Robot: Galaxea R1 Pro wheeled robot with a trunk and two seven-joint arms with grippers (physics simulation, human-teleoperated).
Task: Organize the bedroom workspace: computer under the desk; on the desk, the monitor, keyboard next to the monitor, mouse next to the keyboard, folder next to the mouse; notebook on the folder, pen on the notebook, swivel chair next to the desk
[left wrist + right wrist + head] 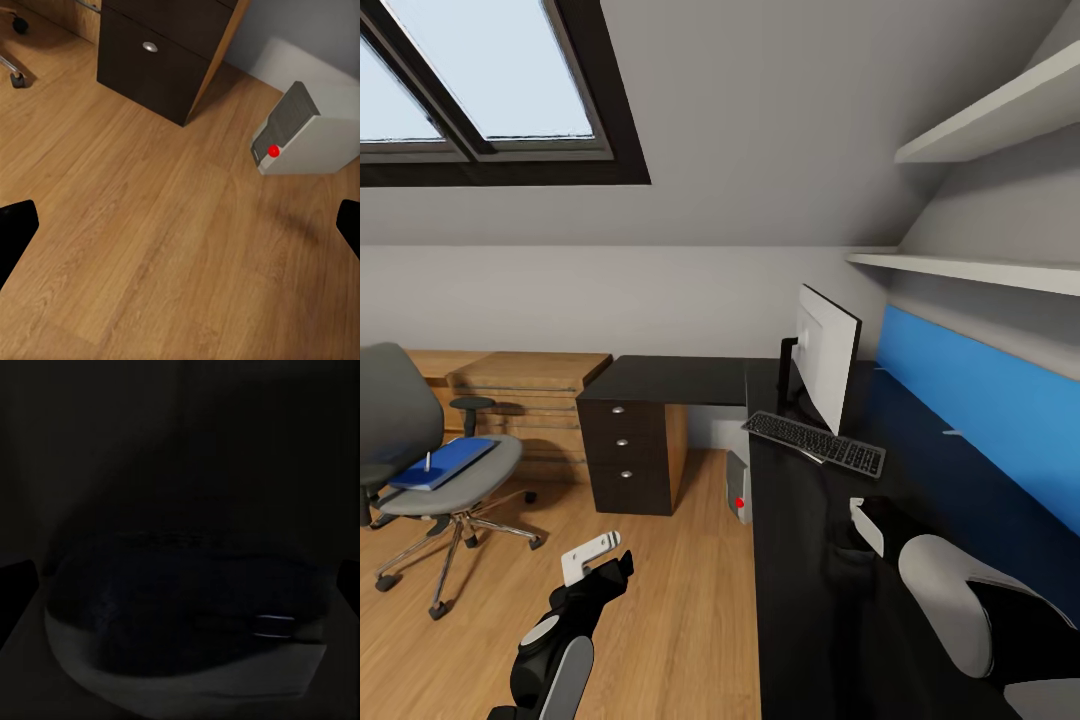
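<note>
The robot's right gripper (863,524) hangs low over the long glossy black desk (830,610), its two fingers spread wide. The right wrist view is very dim, but it shows a rounded dark computer mouse with a pale base and a small scroll wheel (187,615) lying between them. Whether the fingers touch the mouse cannot be told.

The left gripper (596,560) is likewise released and empty, held above the light wood floor (150,247) in front of the desk.

Beyond the right gripper lies the slim keyboard with dark grey keys in a silver-grey frame (815,443). It sits on the desktop just in front of the wide flat monitor with a white back (826,355), which stands upright on its black stand.

Under the desk, the small silver-grey computer tower (304,135) stands on the floor and shows a dark front panel with a small red button. The black drawer unit with round silver knobs (625,440) stands near it.

Well apart, toward the robot's left, stands the grey upholstered swivel chair with a chrome star base (420,470). On its seat lies the flat bright-blue folder (450,462). A thin pale sliver on the folder is too small to identify.

A bright blue wall panel (980,400) runs behind the desk.
</note>
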